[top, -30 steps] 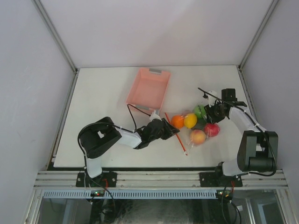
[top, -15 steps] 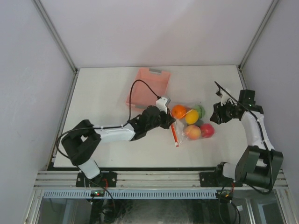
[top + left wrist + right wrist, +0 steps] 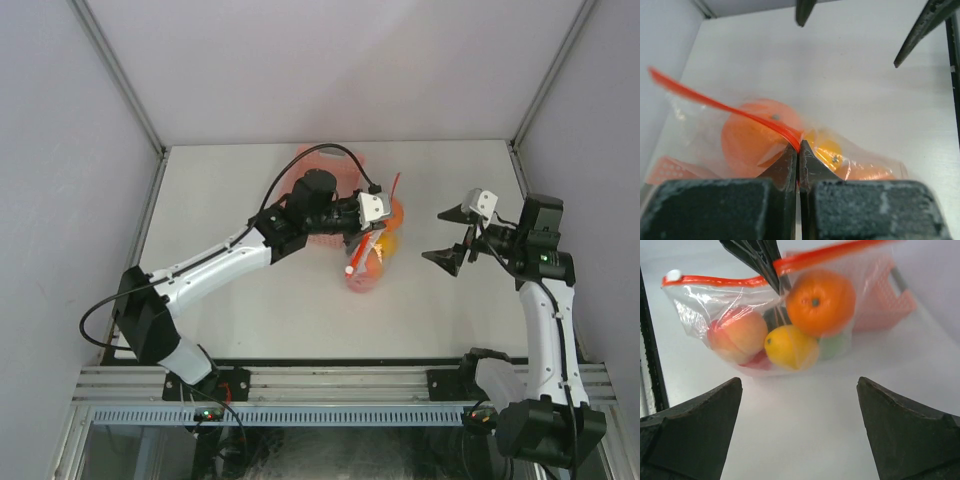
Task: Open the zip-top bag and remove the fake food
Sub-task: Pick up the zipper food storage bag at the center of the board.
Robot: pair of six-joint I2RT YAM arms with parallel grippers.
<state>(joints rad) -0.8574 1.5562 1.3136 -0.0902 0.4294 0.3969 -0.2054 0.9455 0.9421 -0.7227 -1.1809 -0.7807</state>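
We see the zip-top bag hanging by its red strip over the table now, fake food slumped at the bottom. A second ago it lay flat. The left gripper is pinched tight on the strip. The right gripper has backed off to the side, jaws wide apart. The pink basket sits partly hidden behind the left arm, and we can't make out the fruit at the back.

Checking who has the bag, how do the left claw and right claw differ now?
The left claw is shut, the right claw wide open. The left claw pinches the bag by its red strip; the right claw holds nothing, clear of the bag. Both are black.
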